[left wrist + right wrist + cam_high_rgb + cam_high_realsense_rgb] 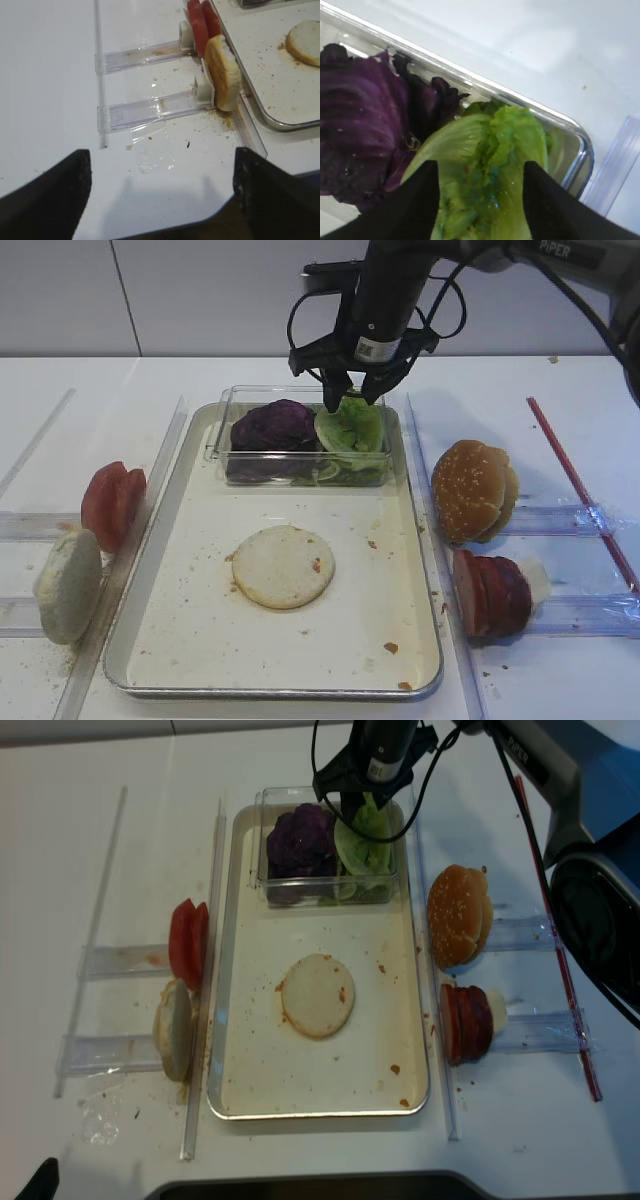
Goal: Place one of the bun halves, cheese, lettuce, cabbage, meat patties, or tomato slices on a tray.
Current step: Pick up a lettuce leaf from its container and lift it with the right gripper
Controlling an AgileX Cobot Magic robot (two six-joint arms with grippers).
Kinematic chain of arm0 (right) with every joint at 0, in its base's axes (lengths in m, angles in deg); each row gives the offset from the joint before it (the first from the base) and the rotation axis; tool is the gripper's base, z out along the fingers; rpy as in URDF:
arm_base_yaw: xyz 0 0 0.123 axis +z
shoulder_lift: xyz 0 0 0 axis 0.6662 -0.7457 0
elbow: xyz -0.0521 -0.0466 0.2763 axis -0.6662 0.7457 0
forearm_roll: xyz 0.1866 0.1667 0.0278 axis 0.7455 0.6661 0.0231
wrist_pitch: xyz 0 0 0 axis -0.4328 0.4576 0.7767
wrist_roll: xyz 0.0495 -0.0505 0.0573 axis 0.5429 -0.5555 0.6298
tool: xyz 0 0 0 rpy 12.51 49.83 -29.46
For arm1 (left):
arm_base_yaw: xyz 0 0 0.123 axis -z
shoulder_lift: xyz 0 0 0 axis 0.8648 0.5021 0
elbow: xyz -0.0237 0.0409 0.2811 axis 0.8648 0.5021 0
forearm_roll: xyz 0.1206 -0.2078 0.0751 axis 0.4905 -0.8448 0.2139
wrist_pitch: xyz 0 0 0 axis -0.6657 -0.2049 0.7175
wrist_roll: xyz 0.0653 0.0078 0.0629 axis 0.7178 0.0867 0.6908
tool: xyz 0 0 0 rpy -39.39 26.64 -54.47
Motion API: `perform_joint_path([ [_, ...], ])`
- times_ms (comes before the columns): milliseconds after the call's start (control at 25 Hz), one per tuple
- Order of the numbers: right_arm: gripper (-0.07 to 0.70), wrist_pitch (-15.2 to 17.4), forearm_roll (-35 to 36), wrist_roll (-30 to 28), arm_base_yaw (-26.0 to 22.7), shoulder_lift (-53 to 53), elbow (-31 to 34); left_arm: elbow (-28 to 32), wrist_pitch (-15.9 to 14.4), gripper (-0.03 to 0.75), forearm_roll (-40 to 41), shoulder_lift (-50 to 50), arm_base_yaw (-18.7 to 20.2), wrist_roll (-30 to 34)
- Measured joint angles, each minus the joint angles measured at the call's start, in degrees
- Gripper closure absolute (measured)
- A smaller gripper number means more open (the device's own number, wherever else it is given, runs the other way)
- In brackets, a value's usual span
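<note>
Right gripper (351,392) is hanging over the far end of the tray (170,540), its two dark fingers (415,205) standing apart with a lettuce leaf (495,165) lying between them; the wrist view is showing the leaf filling the gap, but whether the pads are actually pressing on it cannot be told. That lettuce is sitting in the right half of a clear plastic container (222,410), which is resting on the tray's far end, and the gripper's tips are reaching down to the leaf's upper edge from above. Purple cabbage (275,425) is lying just beside the lettuce, filling the container's left half and touching the green leaf. Nearer on the tray, a single bun half (283,566) is lying flat, cut side up, among scattered crumbs and well apart from the container. Right of the tray, sesame bun tops (473,490) are standing on edge in a clear rack, and meat patties (492,595) are standing on edge in the next rack nearer the camera. Left of the tray, tomato slices (112,502) and another pale bun half (68,585) are standing upright in similar racks. Left gripper (160,200) is hovering over bare table near those left racks, its jaws spread wide and holding nothing.
</note>
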Motion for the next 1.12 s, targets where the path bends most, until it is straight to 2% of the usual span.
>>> perform_joint_path([
  [840, 0.27, -0.12, -0.47, -0.48, 0.11, -3.57, -0.32, 0.0, 0.0, 0.182, 0.0, 0.0, 0.0, 0.0],
  [1120, 0.423, 0.21, -0.73, -0.48, 0.11, -3.81, -0.32, 0.0, 0.0, 0.182, 0.0, 0.0, 0.0, 0.0],
])
